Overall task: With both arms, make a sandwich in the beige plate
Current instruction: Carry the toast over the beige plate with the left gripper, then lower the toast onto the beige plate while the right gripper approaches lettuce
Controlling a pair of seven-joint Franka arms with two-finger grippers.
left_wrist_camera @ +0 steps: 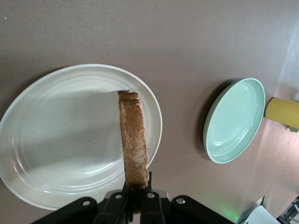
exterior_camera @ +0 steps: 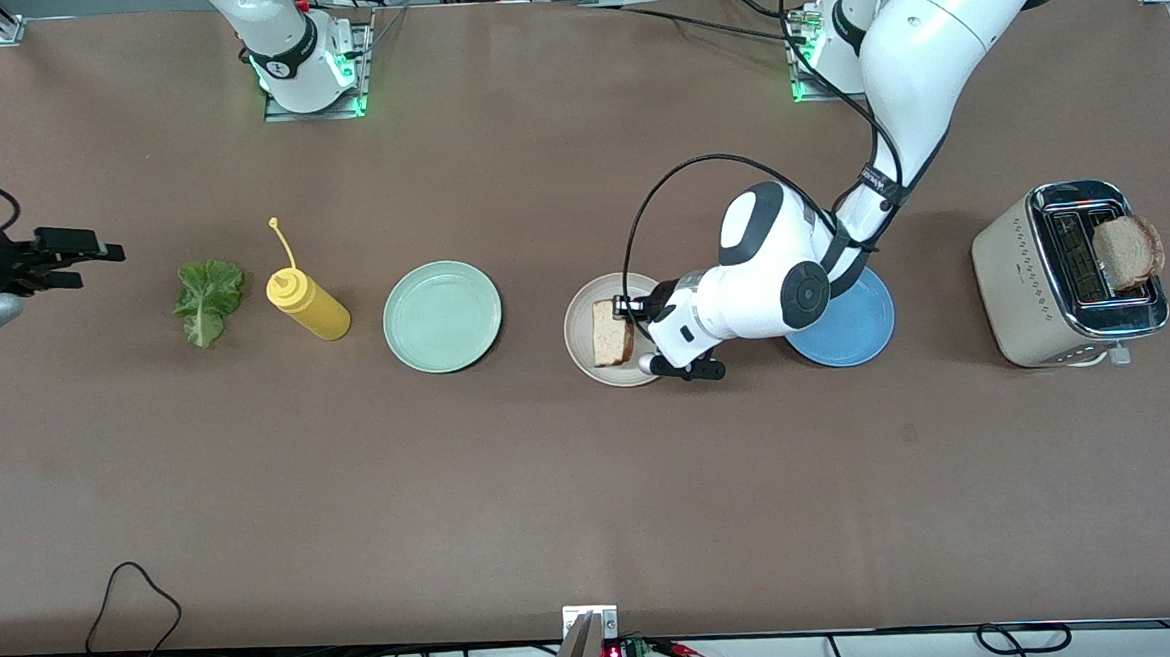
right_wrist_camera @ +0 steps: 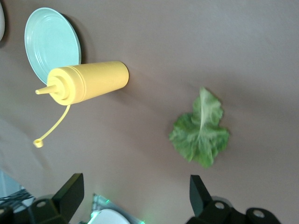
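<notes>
Left pincer (left_wrist_camera: 136, 201) gripping bread slice (left_wrist_camera: 133, 140) over beige plate (left_wrist_camera: 56, 140), mint plate (exterior_camera: 442, 316) & blue plate (exterior_camera: 861, 339) flanking

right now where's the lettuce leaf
In the front view the lettuce leaf lies flat on the table toward the right arm's end, beside the yellow squeeze bottle, with the open right end effector close by.

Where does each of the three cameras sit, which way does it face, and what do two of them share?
Front view: high across the table, facing both arm bases; shows the left tool holding a bread slice over the beige plate.
Left wrist view: looks down past its shut tool onto that plate.
Right wrist view: looks down between its open tool at the lettuce.
Both wrist views share the mint-green plate.
</notes>
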